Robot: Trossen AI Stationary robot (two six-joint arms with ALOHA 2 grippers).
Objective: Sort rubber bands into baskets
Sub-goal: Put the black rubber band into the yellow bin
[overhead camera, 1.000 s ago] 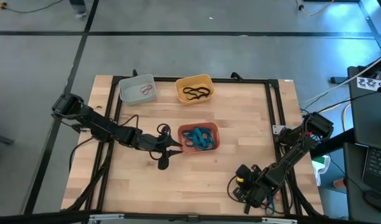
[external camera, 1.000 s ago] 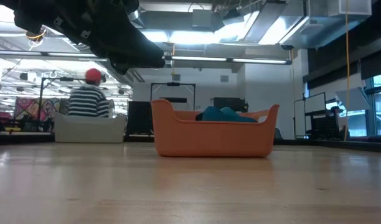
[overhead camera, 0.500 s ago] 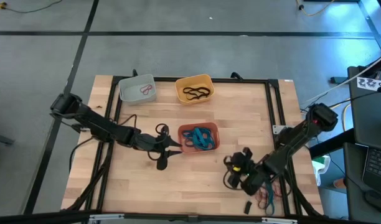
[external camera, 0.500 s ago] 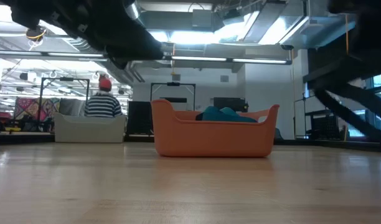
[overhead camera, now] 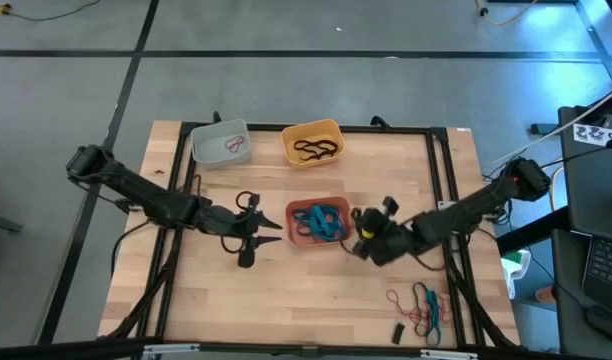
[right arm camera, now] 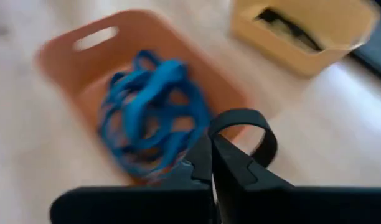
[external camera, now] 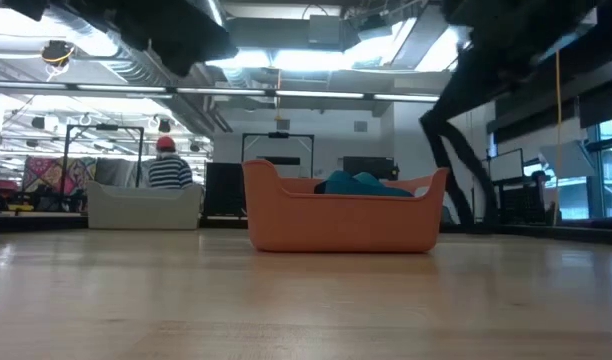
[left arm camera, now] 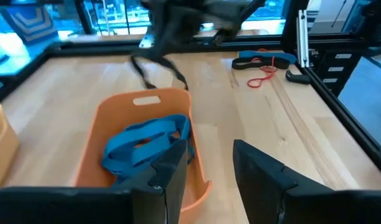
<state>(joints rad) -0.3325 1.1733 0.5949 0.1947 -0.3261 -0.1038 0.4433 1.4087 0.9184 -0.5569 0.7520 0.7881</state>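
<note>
Table (overhead camera: pixel 316 290): light wood inside a black frame; only the high view takes in the whole of it with both arms.
Salmon basket (overhead camera: pixel 319 223): the landmark, mid-table, holding a heap of blue bands (overhead camera: pixel 320 221). The low view shows just its side wall (external camera: pixel 341 222) with blue poking over the rim; both wrist views look down into it.
Yellow basket (overhead camera: pixel 312 143): beyond the salmon basket toward the far edge, with black bands (overhead camera: pixel 316 150) inside. The right wrist view catches it too (right arm camera: pixel 309 31); the left wrist view shows only a sliver at its edge.
Grey-white basket (overhead camera: pixel 221 142): far-left of the salmon basket, beside the yellow one, with a red band (overhead camera: pixel 235 145) in it.
Loose bands (overhead camera: pixel 420 308): red, blue and black, lying on the wood near the front right corner, well apart from the salmon basket; the left wrist view also picks them out (left arm camera: pixel 260 63).
Right gripper (overhead camera: pixel 362 232): just beside the salmon basket's right end. Its own camera shows the fingers pressed together on a black loop (right arm camera: pixel 243 134), which arches above the tips over the basket's near rim.
Left gripper (overhead camera: pixel 269 229): just off the salmon basket's left end, fingers (left arm camera: pixel 175 171) a moderate gap apart with nothing between them.
Person (external camera: pixel 169 168): in the room behind, striped top and red cap, seen only from the low view.
</note>
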